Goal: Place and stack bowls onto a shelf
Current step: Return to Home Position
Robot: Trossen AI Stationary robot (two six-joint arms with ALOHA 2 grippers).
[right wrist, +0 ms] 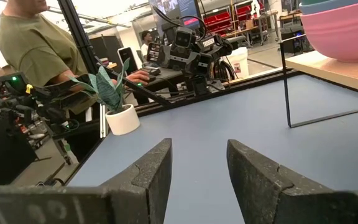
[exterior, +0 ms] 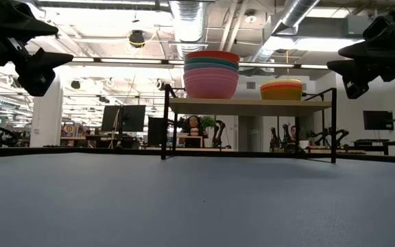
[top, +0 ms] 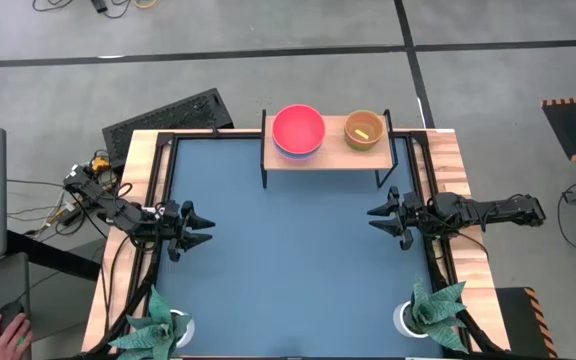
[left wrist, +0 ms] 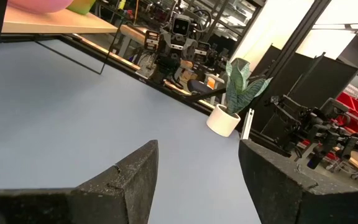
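Two white pots of green-leaved plants [top: 408, 320] mark the near corners of the blue, wood-edged table [top: 298, 280], whose middle lies bare in the high view. Farther in, the left gripper [top: 208, 231] hangs above the table's left side, its two dark fingers spread wide with nothing between them. The right gripper [top: 373, 220] mirrors it on the right side, fingers likewise parted and empty. Both arms reach in low from the table's side rails and point toward each other, well apart and well short of the rack. At the far edge stands the small shelf [top: 333, 158], a light wooden board on thin black metal legs. It carries a stack of larger round plastic bowls [exterior: 211, 74], pink at the bottom and red-pink on top. Just beside it sits a stack of smaller round plastic bowls [exterior: 281, 90] in yellow and orange. No bowl shows on the table, so the stacking looks complete, and the step in hand appears to be parking the arms. What comes next calls for no grasp, only folding each arm back to rest, clear of the shelf's legs.
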